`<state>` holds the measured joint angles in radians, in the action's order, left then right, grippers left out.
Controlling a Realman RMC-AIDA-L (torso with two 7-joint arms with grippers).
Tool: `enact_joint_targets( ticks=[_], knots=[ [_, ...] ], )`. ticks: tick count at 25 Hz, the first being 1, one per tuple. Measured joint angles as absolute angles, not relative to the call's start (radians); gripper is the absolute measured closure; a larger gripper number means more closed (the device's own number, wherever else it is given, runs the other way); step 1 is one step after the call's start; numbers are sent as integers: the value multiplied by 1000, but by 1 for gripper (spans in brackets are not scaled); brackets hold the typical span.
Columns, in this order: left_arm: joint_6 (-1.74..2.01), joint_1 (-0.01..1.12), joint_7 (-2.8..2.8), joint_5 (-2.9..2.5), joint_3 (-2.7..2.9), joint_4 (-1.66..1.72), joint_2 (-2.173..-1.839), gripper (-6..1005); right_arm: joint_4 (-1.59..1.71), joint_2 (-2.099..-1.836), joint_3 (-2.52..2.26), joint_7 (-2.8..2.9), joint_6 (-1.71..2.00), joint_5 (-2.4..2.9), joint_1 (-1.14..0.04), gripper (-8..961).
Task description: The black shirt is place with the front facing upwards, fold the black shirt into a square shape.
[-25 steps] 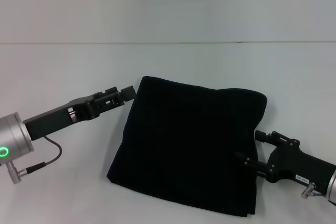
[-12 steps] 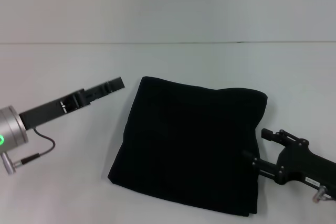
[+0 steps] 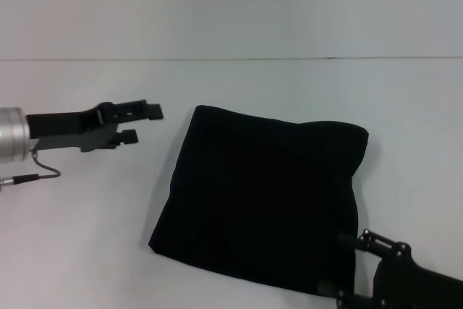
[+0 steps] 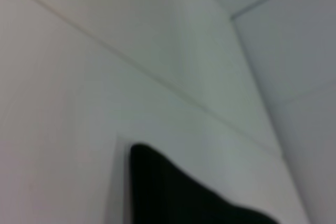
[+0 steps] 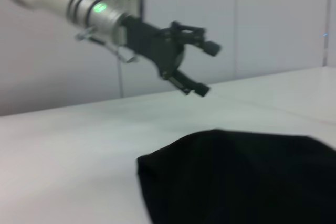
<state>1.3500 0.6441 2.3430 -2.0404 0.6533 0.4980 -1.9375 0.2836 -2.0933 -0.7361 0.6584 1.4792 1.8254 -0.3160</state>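
Note:
The black shirt (image 3: pixel 260 200) lies folded into a rough square on the white table, plain side up, with no lettering showing. My left gripper (image 3: pixel 143 123) hovers open just left of the shirt's far left corner and touches no cloth. The right wrist view shows that left gripper (image 5: pixel 206 70) raised above the table, its fingers spread, beyond the shirt (image 5: pixel 247 177). My right gripper (image 3: pixel 349 265) is low at the shirt's near right corner, open, mostly cut off by the picture's edge. A corner of the shirt (image 4: pixel 173 192) shows in the left wrist view.
The white table (image 3: pixel 87 251) spreads around the shirt on all sides. A wall rises behind the table's far edge (image 3: pixel 231 58). A thin cable (image 3: pixel 40 168) hangs under the left arm.
My left gripper has come down and drawn back to the left from the shirt's far left corner. The right arm has pulled back toward the lower right. The shirt has stayed put.

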Motion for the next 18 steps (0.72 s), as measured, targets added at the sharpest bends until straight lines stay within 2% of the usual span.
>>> enact_joint_targets(
  ticks=[6,18],
  knots=[
    [1340,719,2402,-2147,712,492,-1940,35,267,-2094,-733,654,1474,1842,-315,127],
    [1210,745,2406,-2151,770,462,-1997,37,267,-2096,-729,656,1466,1843,-329,126]
  ],
)
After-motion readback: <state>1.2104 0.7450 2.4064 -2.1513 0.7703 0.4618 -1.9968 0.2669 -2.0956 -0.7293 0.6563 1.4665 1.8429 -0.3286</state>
